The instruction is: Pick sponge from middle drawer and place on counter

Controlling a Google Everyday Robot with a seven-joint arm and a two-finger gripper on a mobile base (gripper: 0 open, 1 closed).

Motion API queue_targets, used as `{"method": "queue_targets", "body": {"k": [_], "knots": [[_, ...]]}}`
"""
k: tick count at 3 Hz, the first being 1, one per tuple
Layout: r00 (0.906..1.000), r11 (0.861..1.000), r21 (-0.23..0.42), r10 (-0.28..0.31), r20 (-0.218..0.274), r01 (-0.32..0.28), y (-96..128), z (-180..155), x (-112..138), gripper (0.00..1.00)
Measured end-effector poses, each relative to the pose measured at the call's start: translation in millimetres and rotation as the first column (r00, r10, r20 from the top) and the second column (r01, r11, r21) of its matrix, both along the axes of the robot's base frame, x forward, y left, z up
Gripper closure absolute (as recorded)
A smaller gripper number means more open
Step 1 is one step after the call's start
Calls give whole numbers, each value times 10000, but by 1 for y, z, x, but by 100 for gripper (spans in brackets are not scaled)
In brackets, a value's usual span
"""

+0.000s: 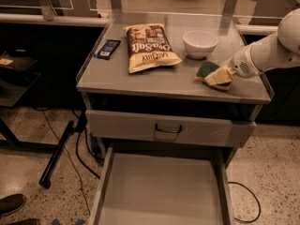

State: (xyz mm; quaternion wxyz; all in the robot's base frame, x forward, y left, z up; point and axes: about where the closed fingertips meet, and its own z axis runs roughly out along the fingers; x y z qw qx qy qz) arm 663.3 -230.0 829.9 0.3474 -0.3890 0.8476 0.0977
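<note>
- Our claw point(221, 77) sits low over the right edge of the surface point(140, 81), at the end of the white arm point(267, 55) that reaches in from the right side.
- We cannot tell how wide the claw stands, nor whether it has hold of the sponge or has let it go; a pale yellow mass at its tip hides where the two meet.
- We find the sponge point(205, 69) near the front right corner of the surface, dark green face up. It appears to rest there against the claw's tip, just in front of the white bowl point(200, 42).
- The middle drawer point(161, 191) stands pulled out below, and we see no sponge on the part of its floor that shows. The drawer front point(136, 125) with the loop handle sits above it.
- A chip bag point(150, 48) lies toward the back edge, and a dark blue packet point(108, 49) lies by the left edge, both well apart from the sponge.
- We judge the task nearly done, with the sponge out of the drawer and down at the surface. What is left is to release it, if that is not yet done, and lift clear without dragging it along.
</note>
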Motion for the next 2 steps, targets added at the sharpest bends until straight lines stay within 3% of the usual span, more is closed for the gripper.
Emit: {"method": "queue_targets", "body": {"k": [2], "knots": [[10000,10000,0,1,-1,-1,0,0,0,8]]}}
